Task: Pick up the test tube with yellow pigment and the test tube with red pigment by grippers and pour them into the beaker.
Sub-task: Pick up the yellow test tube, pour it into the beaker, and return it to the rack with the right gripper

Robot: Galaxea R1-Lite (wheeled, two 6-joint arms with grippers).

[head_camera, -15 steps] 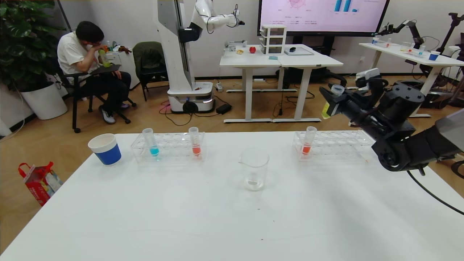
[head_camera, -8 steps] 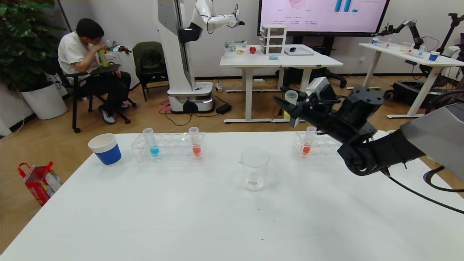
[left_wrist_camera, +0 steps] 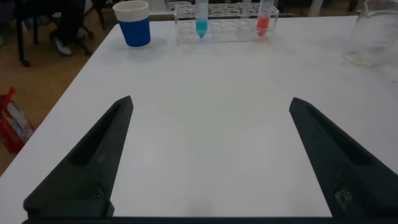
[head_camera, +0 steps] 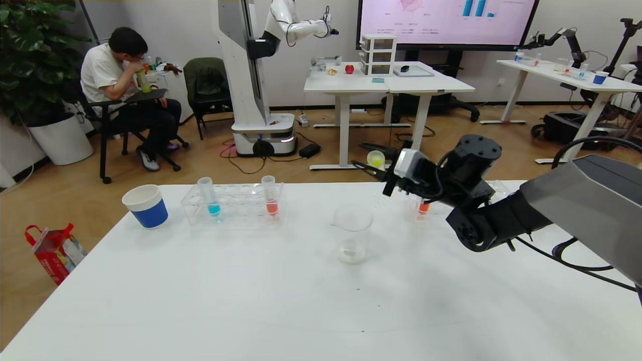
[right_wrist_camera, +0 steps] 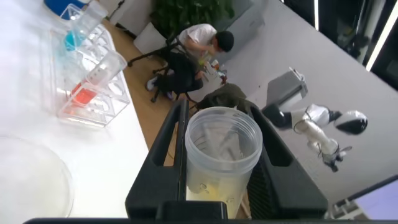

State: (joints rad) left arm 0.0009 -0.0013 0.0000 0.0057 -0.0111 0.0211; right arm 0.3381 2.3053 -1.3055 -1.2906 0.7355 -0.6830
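Yellow tube [head_camera: 375,160] clamped in right hand [head_camera: 373,163], above-right of beaker [head_camera: 352,233].

Bright, even overhead room light; soft faint shadows on the glossy white tabletop [head_camera: 251,291]. Slight bowing toward head-view edges. Close black pointed fingers [left_wrist_camera: 93,168] blurred, soft-edged.

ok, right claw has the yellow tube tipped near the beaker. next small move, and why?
Probably ease the right claw a little farther toward the robot's left and down, until the yellow tube's mouth is over the beaker. In the head view the tube is already tilted, but appears above and to the right of the rim, so tipping more now could spill on the table.
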